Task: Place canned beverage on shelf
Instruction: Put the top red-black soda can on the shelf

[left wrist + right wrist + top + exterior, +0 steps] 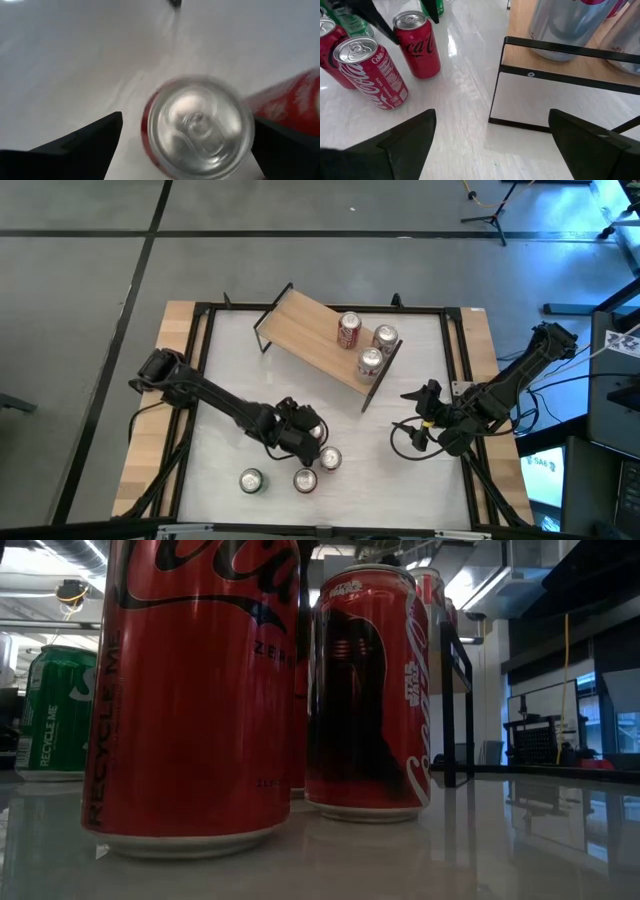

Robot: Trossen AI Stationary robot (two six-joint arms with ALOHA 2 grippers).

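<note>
Glossy red metal cans [190, 690] gleam on a smooth, shiny white tabletop [465, 115]. The shelf [310, 335] shows matt light wood on thin black metal legs, and the can tops shine like brushed silver.

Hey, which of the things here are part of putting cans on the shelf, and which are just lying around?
Job:
shelf
three cans on it
cans on the table
left gripper, open over a can
right gripper, open, waiting

Lying about:
black cable
</note>
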